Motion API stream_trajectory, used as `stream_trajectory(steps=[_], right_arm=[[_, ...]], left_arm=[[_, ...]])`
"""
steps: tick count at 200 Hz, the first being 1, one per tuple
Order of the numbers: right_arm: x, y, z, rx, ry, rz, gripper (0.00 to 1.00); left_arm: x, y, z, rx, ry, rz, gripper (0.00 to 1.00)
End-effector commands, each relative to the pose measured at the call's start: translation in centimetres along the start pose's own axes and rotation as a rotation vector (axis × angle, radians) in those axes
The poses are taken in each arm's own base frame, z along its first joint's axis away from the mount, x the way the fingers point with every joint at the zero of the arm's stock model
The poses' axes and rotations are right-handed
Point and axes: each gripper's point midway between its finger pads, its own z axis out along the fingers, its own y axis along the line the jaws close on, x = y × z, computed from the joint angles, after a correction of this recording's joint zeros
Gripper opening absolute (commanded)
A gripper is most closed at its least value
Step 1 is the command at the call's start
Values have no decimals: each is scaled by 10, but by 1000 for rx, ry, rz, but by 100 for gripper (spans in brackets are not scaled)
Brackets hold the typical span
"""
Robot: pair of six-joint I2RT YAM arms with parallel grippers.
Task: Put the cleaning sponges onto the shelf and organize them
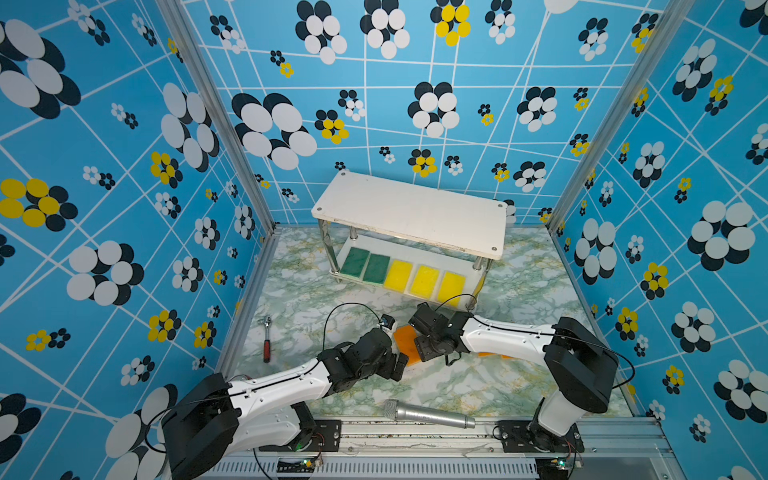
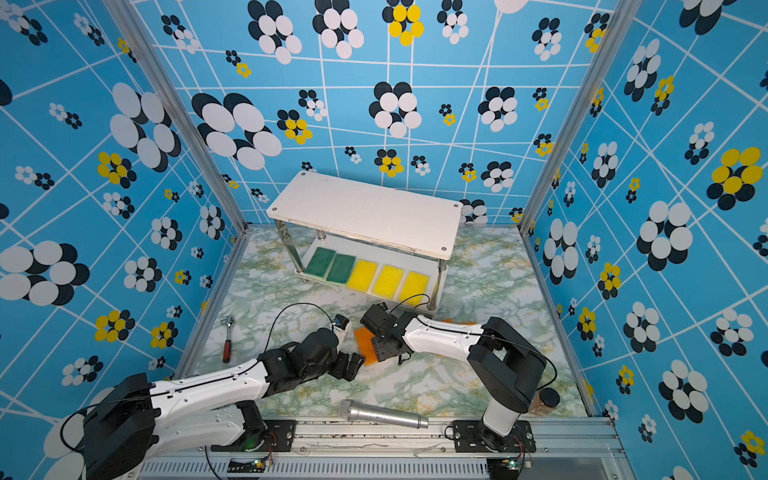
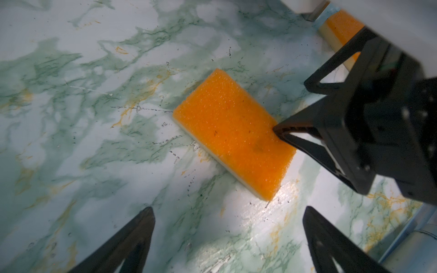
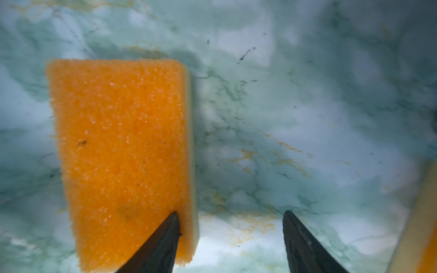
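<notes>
The orange sponge (image 3: 234, 132) lies flat on the tabletop (image 3: 94, 118) just in front of the shelf (image 1: 411, 208), whose lower board carries five sponges (image 1: 399, 274). The right pincer (image 4: 231, 212) is the nearer: part-open and empty, it has one finger tip on the sponge's top by a long edge and the other over bare tabletop, so the sponge lies off to one side of its gap, long axis running along the fingers. I judge a sideways shift must come before closing across the short width. The left pincer (image 3: 228, 208), wide open and empty, faces it. Pebbled orange top, pale yellow underside, a few dark specks.
</notes>
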Motion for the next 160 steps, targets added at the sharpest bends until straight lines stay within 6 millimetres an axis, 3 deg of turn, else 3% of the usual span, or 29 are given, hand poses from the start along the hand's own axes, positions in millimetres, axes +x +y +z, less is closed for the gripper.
stream_trajectory(steps=[1,28,67,125,160], right_arm=[[-2,19,-15,-119,-31,-30,72],[-5,5,-32,-89,-73,-26,72],[-1,-22,-41,-3,-89,-20,73],[1,-44,-43,9,-118,44,73],[6,-57,-45,29,-118,69,73]], left_arm=[[5,0,3,-5,3,-17,99],[11,-6,6,-14,23,-26,99],[23,-15,7,-14,53,-46,99],[7,-24,19,-117,43,-78,99],[5,-45,40,-146,95,-51,99]])
